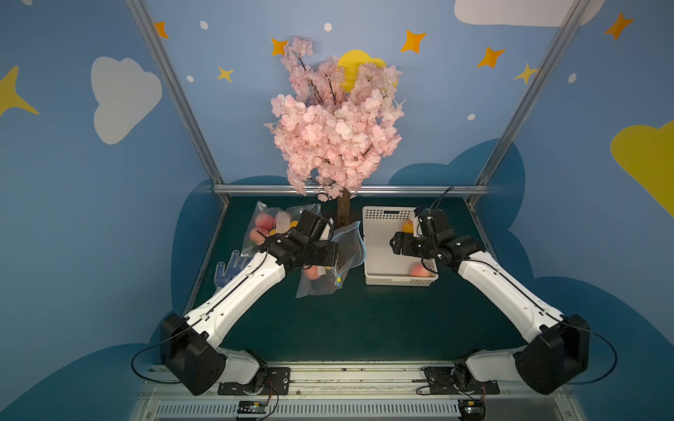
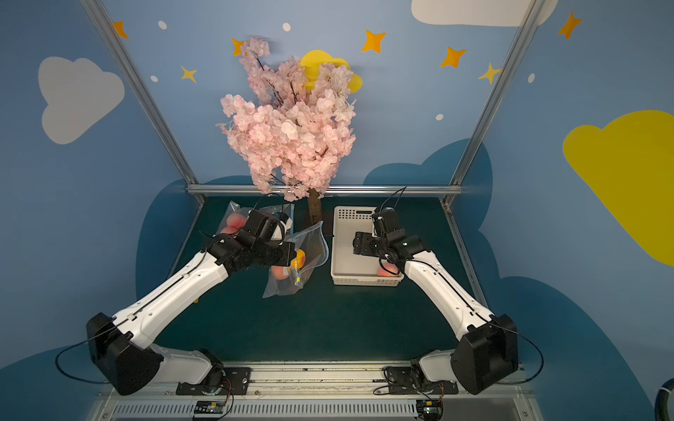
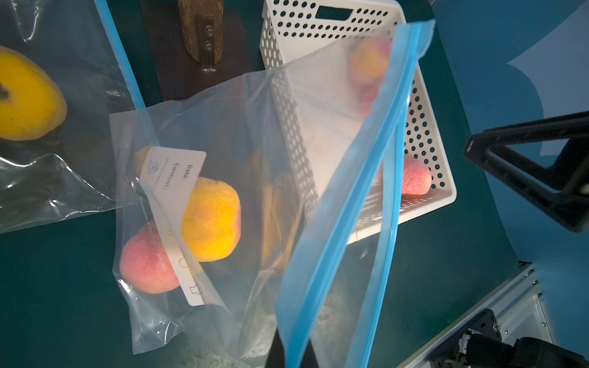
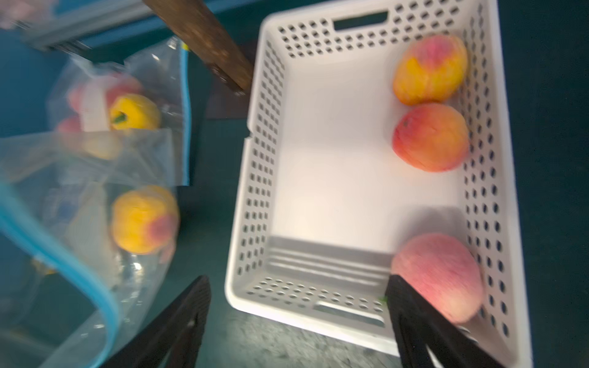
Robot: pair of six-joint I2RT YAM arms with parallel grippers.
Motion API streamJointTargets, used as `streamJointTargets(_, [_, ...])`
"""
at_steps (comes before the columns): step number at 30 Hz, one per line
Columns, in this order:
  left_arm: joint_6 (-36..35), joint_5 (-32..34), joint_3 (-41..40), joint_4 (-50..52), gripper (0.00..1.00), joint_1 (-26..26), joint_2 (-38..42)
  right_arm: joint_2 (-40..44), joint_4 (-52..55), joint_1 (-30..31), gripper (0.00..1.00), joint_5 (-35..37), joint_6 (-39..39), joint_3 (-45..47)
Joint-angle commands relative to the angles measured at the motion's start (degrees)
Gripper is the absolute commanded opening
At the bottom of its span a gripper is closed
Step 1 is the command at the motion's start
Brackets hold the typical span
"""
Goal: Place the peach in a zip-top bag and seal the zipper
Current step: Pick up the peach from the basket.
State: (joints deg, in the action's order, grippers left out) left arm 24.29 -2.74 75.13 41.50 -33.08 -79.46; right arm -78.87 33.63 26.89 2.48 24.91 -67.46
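- Blue walls painted with clouds and stars enclose a dark green tabletop point(image 1: 364, 320).
- A pink blossom tree point(image 1: 335, 124) stands at the table's back edge.
- A white perforated basket point(image 4: 264, 127) sits right of the trunk.
- The zip-top bag point(image 3: 223, 159) lies just beside the basket. Its mouth is lifted and gaping, and the blue zipper strip point(image 3: 350, 197) is unsealed.
- A second bag point(image 1: 262, 222) holding fruit lies at the back left.
- The left gripper point(image 1: 333, 255) is pressed together on the zip-top bag's rim and holds it up. Its fingers are hidden.
- The right gripper point(image 4: 296, 321) is spread wide and empty above the basket.
- Inside the zip-top bag, a yellow peach point(image 3: 210, 220) and a pink peach point(image 3: 146, 258) touch each other behind a white label point(image 3: 175, 191).
- In the basket, a yellow-red peach point(image 4: 430, 70) touches an orange-red peach point(image 4: 430, 137) along the right wall. A pale pink peach point(image 4: 439, 274) rests in the near right corner.
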Motion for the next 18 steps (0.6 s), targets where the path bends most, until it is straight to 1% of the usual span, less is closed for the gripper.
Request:
streamJointTargets(1, [0.2,0.3,-1.0,-0.2,0.03,0.3,1.7,-0.7,3.7,-1.5,0.88,4.4,-2.7,0.7])
streamJointTargets(6, [0.1,0.2,-1.3,-0.5,0.03,0.3,2.0,-4.5,7.0,-2.6,0.88,9.9,-2.7,0.1])
streamJointTargets(10, [0.0,-0.2,-1.4,-0.5,0.03,0.5,2.2,-9.5,11.0,-2.8,0.88,12.7,-4.3,-2.8])
streamJointTargets(15, [0.0,-0.5,-2.4,-1.1,0.03,0.6,2.6,-15.3,15.8,-3.0,0.88,13.2,-4.1,-6.5])
streamJointTargets(18, [0.0,-0.7,-2.3,-1.0,0.03,0.7,2.6,-18.7,18.1,-3.1,0.88,11.7,-4.3,-8.6])
